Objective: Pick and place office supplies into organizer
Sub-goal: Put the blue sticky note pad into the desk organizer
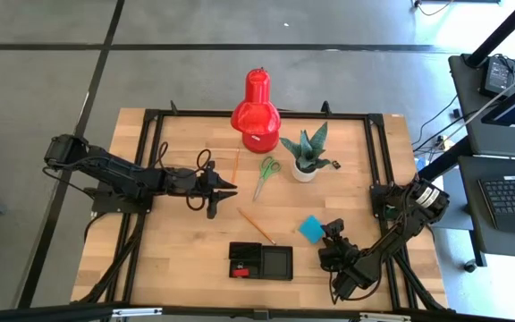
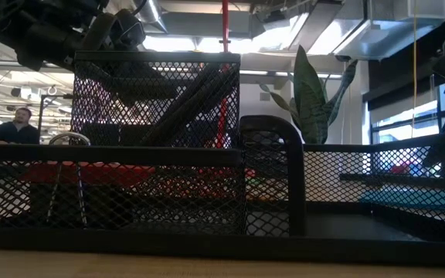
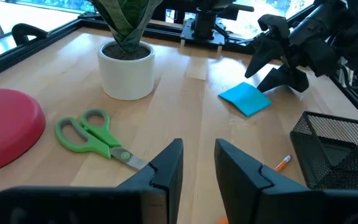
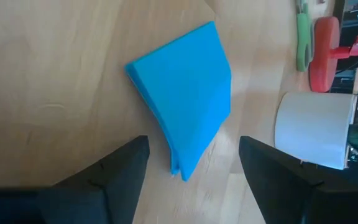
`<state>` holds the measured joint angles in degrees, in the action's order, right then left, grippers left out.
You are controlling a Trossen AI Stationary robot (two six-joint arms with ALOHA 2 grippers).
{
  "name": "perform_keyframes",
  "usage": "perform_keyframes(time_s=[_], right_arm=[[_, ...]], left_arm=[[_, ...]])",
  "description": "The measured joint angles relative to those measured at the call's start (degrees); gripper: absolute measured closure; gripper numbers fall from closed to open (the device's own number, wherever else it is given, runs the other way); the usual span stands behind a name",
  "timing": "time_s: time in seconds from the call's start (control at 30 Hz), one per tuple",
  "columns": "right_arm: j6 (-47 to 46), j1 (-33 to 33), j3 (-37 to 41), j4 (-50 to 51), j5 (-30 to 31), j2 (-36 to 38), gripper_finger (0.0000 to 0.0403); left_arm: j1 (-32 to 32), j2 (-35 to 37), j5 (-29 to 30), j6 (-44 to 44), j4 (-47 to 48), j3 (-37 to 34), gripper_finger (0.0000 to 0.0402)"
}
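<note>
With a red piece already in the organizer, the scissors, two pencils and note pad remain on the worktop; right tool hovers spread beside the pad, left tool part-open, empty.

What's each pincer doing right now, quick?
Left pincer: open, holding nothing, near the scissors.
Right pincer: open wide, empty, right at the blue note pad.
</note>
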<state>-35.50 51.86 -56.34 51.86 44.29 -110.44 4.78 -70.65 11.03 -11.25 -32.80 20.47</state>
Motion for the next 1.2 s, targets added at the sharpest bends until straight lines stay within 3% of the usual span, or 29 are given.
perform_keyframes(time_s=[1.2], right_arm=[[10.4,-0.7,3.7,-4.8,3.3,0.1,0.0143]], left_arm=[[0.0,-3.5,3.4,0.0,-0.3,0.0,0.0315]])
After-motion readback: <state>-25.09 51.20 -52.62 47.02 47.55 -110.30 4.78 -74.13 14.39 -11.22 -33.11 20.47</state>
